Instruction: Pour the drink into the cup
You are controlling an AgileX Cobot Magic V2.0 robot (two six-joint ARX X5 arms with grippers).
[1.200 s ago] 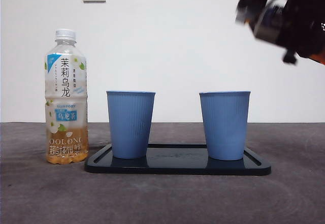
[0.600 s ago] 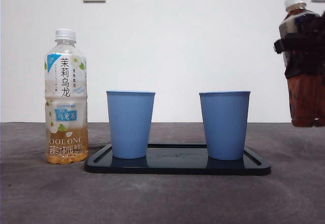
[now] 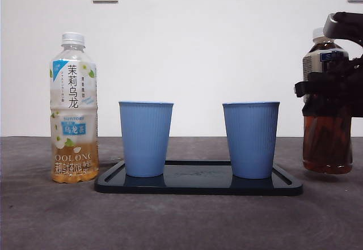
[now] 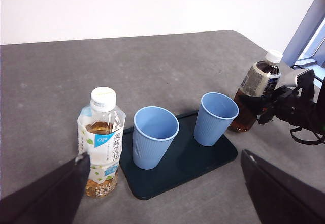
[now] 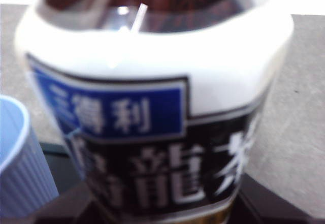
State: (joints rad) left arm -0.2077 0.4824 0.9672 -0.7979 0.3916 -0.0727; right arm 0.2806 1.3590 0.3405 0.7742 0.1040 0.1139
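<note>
The dark oolong tea bottle [image 3: 327, 111], cap on, has come down from its tilted, raised position of a second ago and now stands upright just right of the black tray [image 3: 198, 185], at the surface. The right tool [image 3: 332, 94] clamps its middle, suggesting the pour into the right blue cup [image 3: 250, 139] is over; the left tool [image 4: 162, 193] waits wide apart.

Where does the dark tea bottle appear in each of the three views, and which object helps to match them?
Front view: dark tea bottle at the right edge, held by the right end effector.
Left wrist view: far right, beside the tray.
Right wrist view: its label fills the picture.
Shared landmark: the blue cup nearest the bottle.
</note>
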